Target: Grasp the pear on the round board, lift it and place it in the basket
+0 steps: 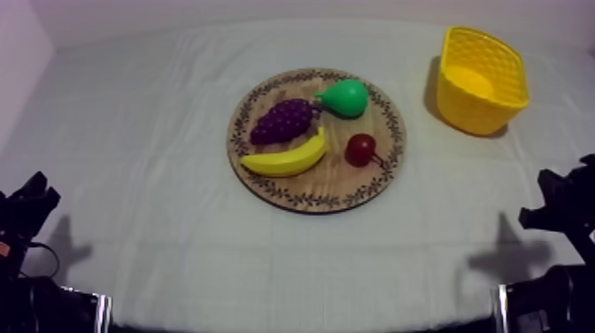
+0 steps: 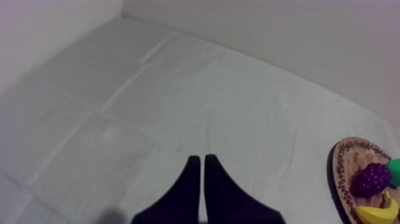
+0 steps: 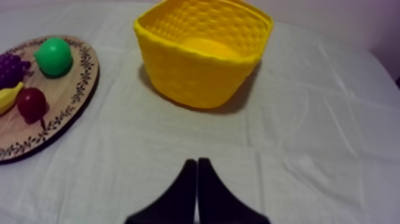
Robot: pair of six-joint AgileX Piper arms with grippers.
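Note:
A green pear [image 1: 345,97] lies at the far side of the round wooden board [image 1: 266,181], beside the purple grapes [image 1: 283,120]; the pear [image 3: 53,56] also shows from the right wrist. The yellow basket [image 1: 482,80] stands empty at the far right, its woven wall [image 3: 199,77] close ahead of my right gripper [image 3: 197,162], which is shut on nothing. My left gripper [image 2: 199,159] is shut too, a narrow wedge over bare cloth, with the board's rim [image 2: 336,179] off to its side. Both arms rest low at the table's near corners [image 1: 27,208] [image 1: 562,208].
On the board also lie a banana [image 1: 288,158] and a small red fruit [image 1: 360,149]. Bare cloth stretches between the board and the basket and across the near half of the table. A wall runs along the far edge.

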